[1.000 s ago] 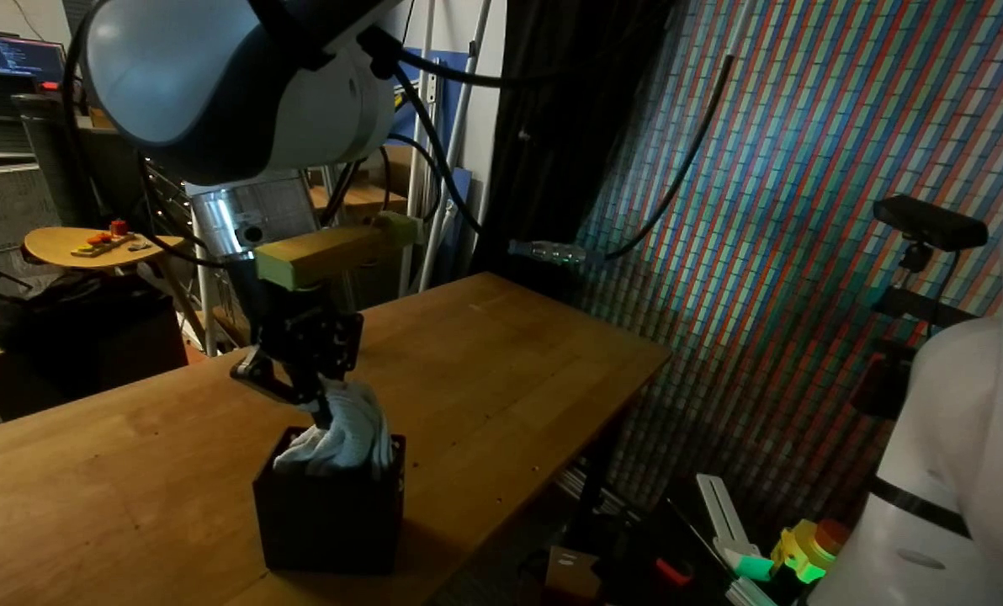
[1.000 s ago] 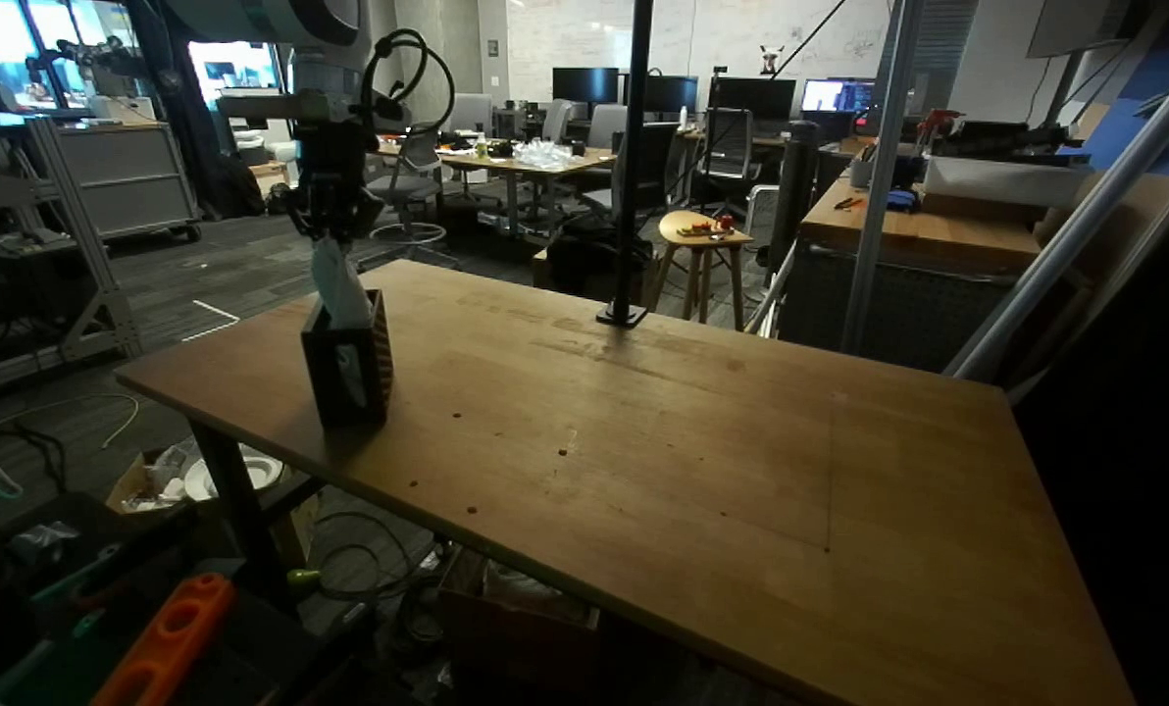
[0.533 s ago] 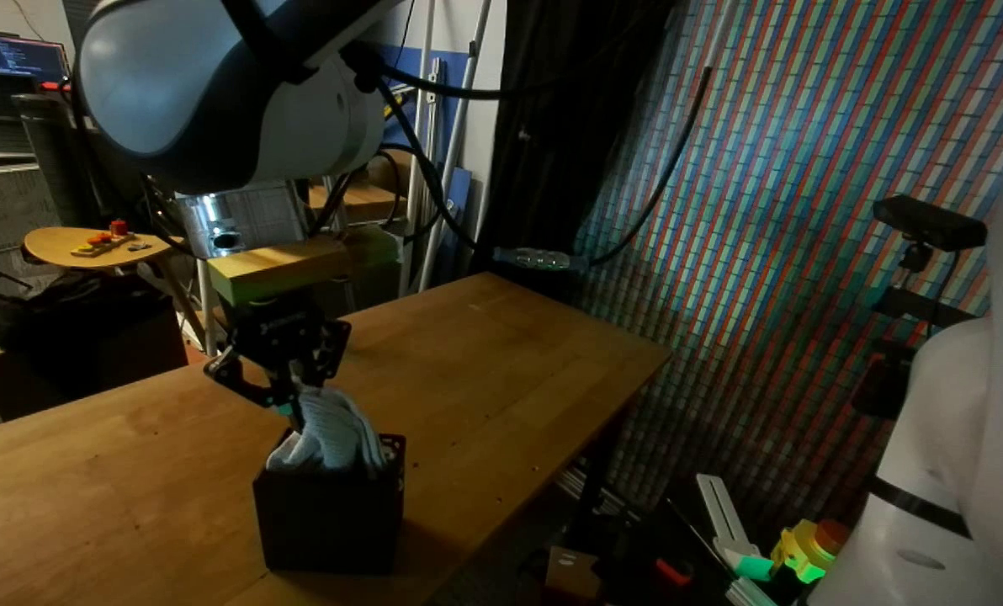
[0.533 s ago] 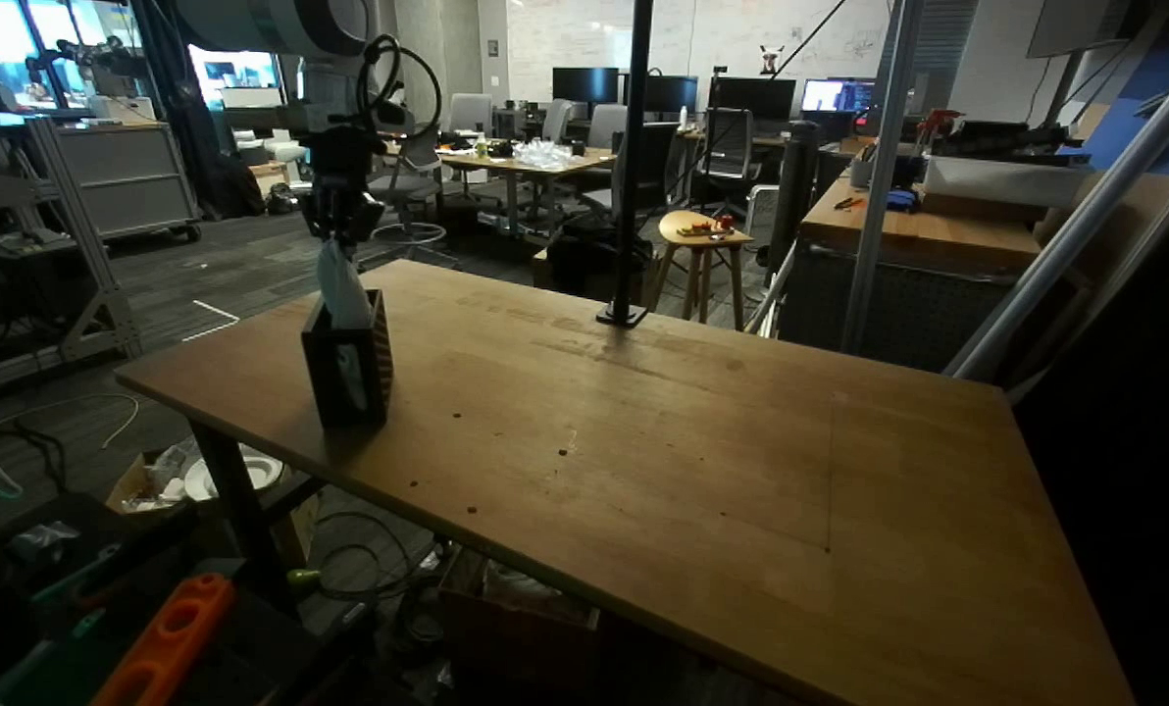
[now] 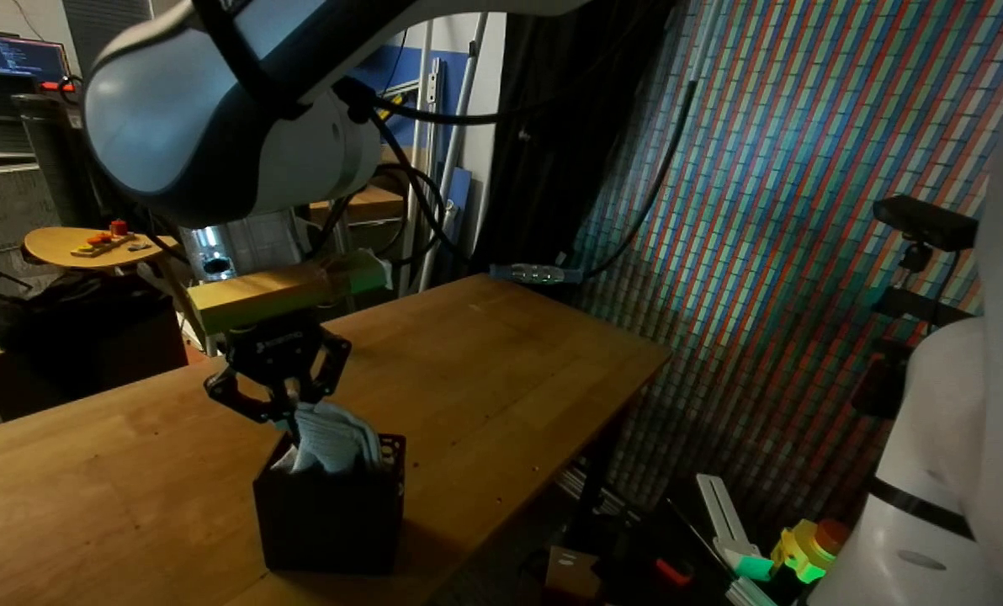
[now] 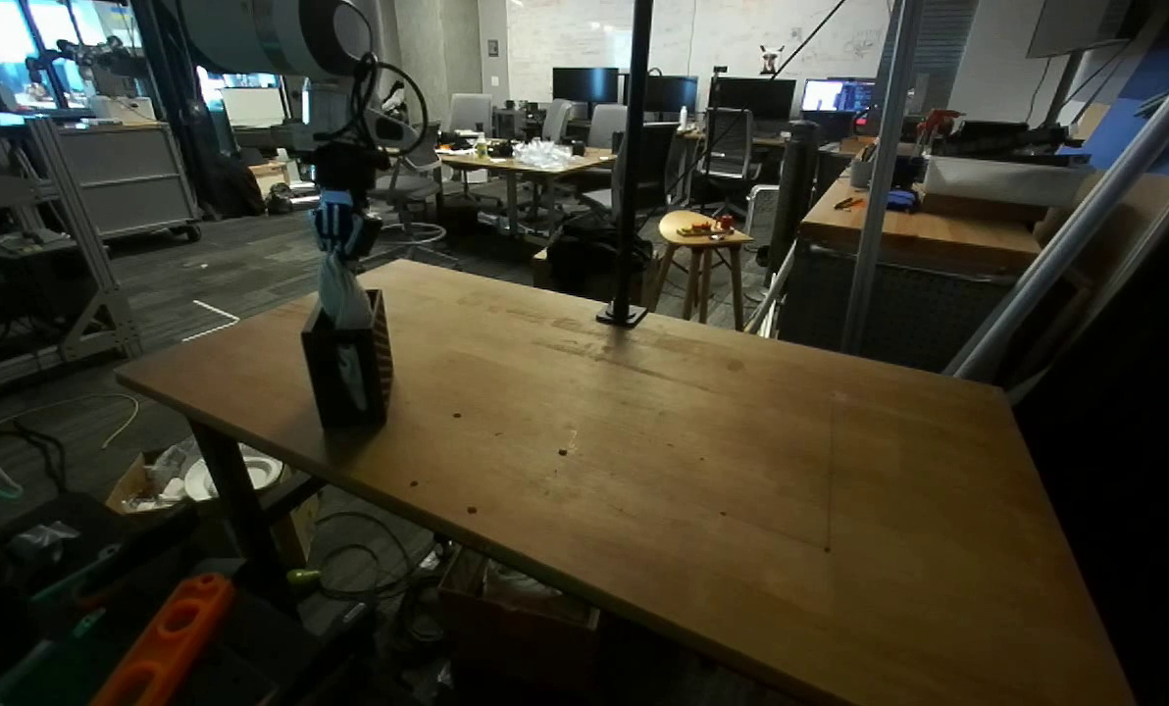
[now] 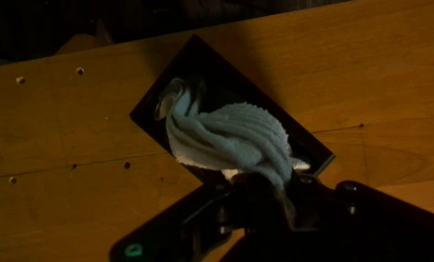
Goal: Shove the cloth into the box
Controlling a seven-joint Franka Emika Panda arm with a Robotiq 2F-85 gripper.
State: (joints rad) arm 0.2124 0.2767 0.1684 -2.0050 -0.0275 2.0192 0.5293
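Claw (image 5: 291, 421) gripping cloth (image 7: 231, 142) | pinch shadowed | cloth's lower end apparently hidden inside box (image 5: 329, 522)

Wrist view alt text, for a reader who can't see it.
Black robot hand, bottom of frame, pinches a rumpled pale cloth partly inside an open black box. The box stands near the edge of a wooden table.

Cloth (image 7: 235, 142): lt grey-green w/ a bluish cast, fine ribbed pattern, whitish at the edges. Box (image 5: 329, 526): blk; in an exterior view 1 side (image 6: 383, 353) reads as banded brown & blk. Gripper (image 7: 277, 183): blk. Arm (image 5: 165, 126): lt grey & blk, its block (image 5: 257, 299) yellow & green. Table (image 5: 510, 362): orange-brown wood w/ grain & dk dots. Backdrop (image 5: 771, 210): brick-like stripes, approx. red, blue, green & whitish, next to a blk curtain (image 5: 581, 126). Stool (image 5: 51, 248): yellowish-tan top.
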